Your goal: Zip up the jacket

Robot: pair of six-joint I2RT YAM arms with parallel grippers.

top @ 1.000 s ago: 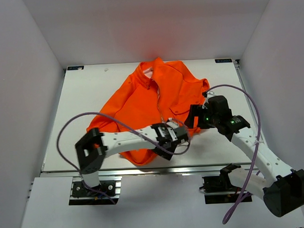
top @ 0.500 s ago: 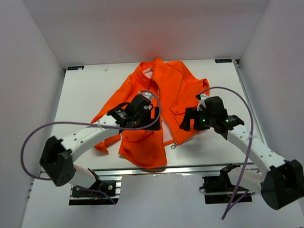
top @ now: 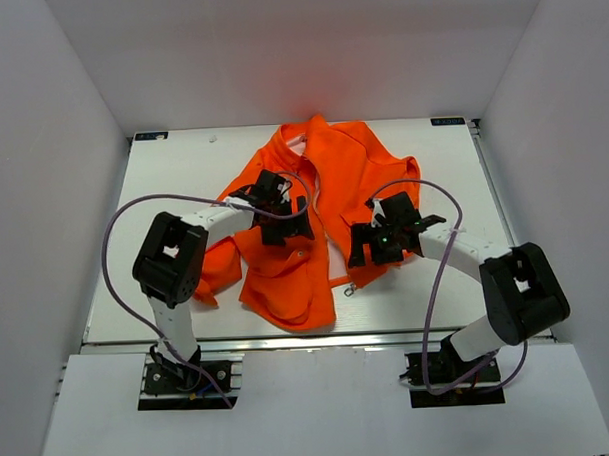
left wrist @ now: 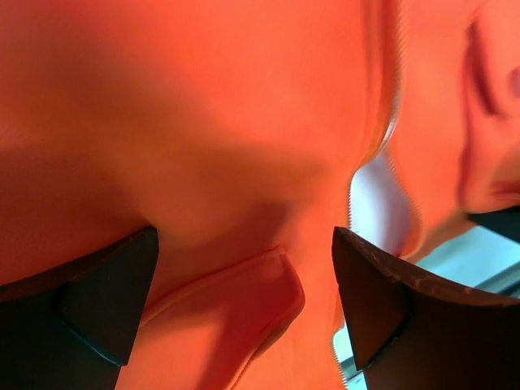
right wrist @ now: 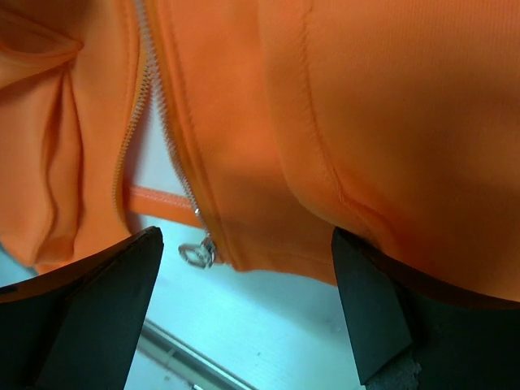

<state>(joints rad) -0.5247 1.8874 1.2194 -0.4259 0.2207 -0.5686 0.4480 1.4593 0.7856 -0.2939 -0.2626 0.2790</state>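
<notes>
The orange jacket (top: 286, 274) lies spread on the table with its front unzipped and its collar at the far side. My left gripper (top: 290, 224) hovers open over the jacket's left front panel. In the left wrist view a pocket flap (left wrist: 236, 301) lies between its fingers (left wrist: 106, 301), and zipper teeth (left wrist: 349, 203) edge pale lining at the right. My right gripper (top: 365, 244) is open above the lower right panel. In the right wrist view the jacket (right wrist: 366, 122) hem, the metal zipper pull (right wrist: 197, 253) and the zipper teeth (right wrist: 166, 122) lie between its fingers (right wrist: 382, 309), with nothing gripped.
The white table (top: 173, 183) is walled by white panels on three sides. Its metal front rail (top: 318, 338) runs just below the jacket hem. Both arms' cables (top: 116, 265) loop over the table beside the jacket.
The left arm swung from the hem at the middle front up onto the jacket's left chest. The right gripper moved left and nearer over the right panel. The left panel now lies flatter.
</notes>
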